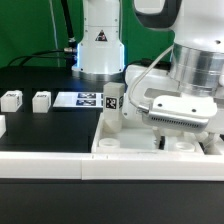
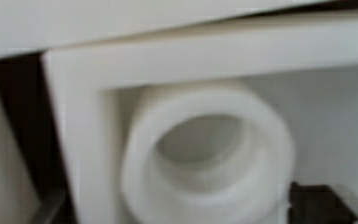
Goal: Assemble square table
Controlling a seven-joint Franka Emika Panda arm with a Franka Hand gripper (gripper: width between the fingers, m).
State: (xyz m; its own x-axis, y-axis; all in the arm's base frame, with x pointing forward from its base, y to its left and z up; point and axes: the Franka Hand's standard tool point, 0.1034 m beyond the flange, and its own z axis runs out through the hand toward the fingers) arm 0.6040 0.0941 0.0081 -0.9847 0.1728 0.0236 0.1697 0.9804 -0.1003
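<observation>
The white square slab lies on the table at the exterior view's right. One white leg with a tag stands upright at its far left corner. My gripper hangs low over the slab's middle, and its fingers are visible below the hand. The wrist view is filled by a slab corner with a round socket, very close and blurred. Two loose legs lie on the black table at the left, and a third is cut by the frame edge.
The marker board lies flat behind the slab, between the loose legs and the upright leg. The long low white border wall runs along the front. The robot base stands at the back.
</observation>
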